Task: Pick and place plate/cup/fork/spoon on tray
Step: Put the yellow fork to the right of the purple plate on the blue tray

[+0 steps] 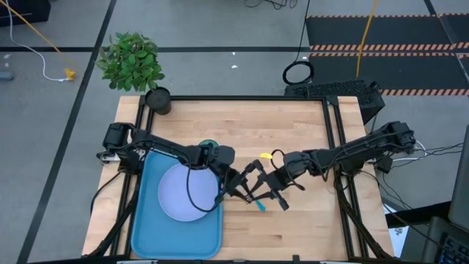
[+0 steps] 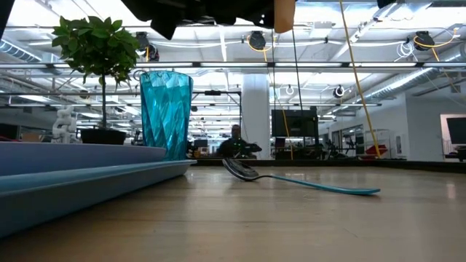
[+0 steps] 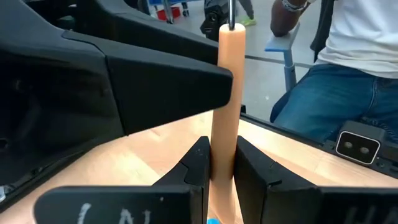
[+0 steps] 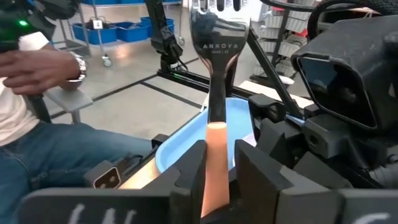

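1. Leftmost, the large rectangular bright blue plastic tray (image 1: 150, 235) sits at the table's near-left edge, carrying the round pale lavender-white plate (image 1: 179, 192); the translucent teal tumbler (image 2: 166, 113) stands at its far rim.
2. Just right of the tray, the left gripper (image 3: 219, 163) and right gripper (image 4: 216, 167) meet, both clamped on the orange-handled fork (image 4: 214, 68), stamped "ANNOVA".
3. Below them lies the blue-handled, black-bowled spoon (image 2: 291, 178) on bare wooden tabletop (image 1: 308, 231), open rightwards.
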`<state>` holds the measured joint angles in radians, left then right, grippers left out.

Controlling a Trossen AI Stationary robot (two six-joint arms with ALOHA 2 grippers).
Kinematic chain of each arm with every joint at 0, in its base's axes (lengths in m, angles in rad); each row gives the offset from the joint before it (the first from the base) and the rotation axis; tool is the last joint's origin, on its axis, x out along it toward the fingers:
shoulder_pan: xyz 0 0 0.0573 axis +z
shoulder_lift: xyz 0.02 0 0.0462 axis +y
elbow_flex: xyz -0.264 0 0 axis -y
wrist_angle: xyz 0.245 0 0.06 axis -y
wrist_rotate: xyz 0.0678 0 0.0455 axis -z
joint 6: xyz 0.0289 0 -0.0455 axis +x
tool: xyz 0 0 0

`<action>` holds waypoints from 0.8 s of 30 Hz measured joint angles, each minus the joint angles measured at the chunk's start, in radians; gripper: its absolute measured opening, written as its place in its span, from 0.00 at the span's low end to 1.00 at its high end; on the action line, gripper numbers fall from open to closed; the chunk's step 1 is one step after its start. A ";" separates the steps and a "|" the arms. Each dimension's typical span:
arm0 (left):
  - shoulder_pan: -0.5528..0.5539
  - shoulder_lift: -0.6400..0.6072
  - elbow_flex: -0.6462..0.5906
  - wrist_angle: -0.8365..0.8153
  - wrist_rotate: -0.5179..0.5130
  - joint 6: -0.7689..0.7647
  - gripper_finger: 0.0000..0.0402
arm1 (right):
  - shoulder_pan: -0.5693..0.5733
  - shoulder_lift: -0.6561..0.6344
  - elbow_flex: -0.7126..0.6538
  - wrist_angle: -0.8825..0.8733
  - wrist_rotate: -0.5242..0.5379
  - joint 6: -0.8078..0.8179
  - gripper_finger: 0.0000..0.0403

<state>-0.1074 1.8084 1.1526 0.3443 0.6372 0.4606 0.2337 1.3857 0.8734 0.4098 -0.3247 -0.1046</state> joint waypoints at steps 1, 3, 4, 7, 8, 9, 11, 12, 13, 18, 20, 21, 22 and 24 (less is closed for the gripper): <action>0.000 0.000 0.000 0.000 0.000 0.001 0.12 | -0.001 0.000 0.000 0.002 -0.003 -0.001 0.17; 0.001 0.000 0.000 0.000 0.002 0.000 0.12 | -0.001 0.000 0.000 0.002 -0.009 0.000 0.15; 0.001 0.000 0.000 -0.001 0.002 -0.002 0.12 | -0.002 0.000 0.000 0.003 -0.016 0.003 0.13; 0.000 0.000 0.000 0.000 0.006 -0.003 0.12 | -0.002 0.000 0.000 0.007 -0.021 0.026 0.09; 0.001 0.000 0.000 0.000 0.007 -0.007 0.12 | -0.002 0.000 0.000 0.006 -0.022 0.032 0.09; 0.003 0.000 0.000 0.000 0.008 -0.009 0.12 | -0.002 0.000 0.000 0.007 -0.023 0.037 0.09; 0.004 0.000 0.000 0.000 0.010 -0.015 0.12 | -0.002 0.000 0.000 0.008 -0.025 0.041 0.09; 0.004 0.000 0.000 0.000 0.010 -0.018 0.13 | -0.002 0.000 0.000 0.011 -0.026 0.042 0.09; 0.004 0.000 0.000 0.000 0.010 -0.020 0.13 | -0.002 0.000 0.000 0.015 -0.025 0.049 0.10; 0.005 0.000 0.000 -0.001 0.025 -0.034 0.13 | -0.002 0.001 -0.001 0.035 -0.021 0.093 0.18; 0.005 0.000 0.000 -0.003 0.030 -0.036 0.13 | -0.002 0.001 -0.001 0.040 -0.021 0.110 0.21; 0.005 0.000 0.000 -0.004 0.031 -0.036 0.12 | -0.002 0.001 -0.001 0.044 -0.022 0.121 0.22; 0.005 0.000 0.000 -0.004 0.034 -0.036 0.12 | -0.002 0.001 -0.001 0.047 -0.026 0.127 0.23; 0.005 0.000 0.000 -0.004 0.040 -0.040 0.12 | -0.002 0.001 -0.001 0.056 -0.044 0.130 0.24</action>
<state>-0.1024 1.8084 1.1526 0.3404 0.6777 0.4202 0.2321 1.3865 0.8722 0.4660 -0.3683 0.0257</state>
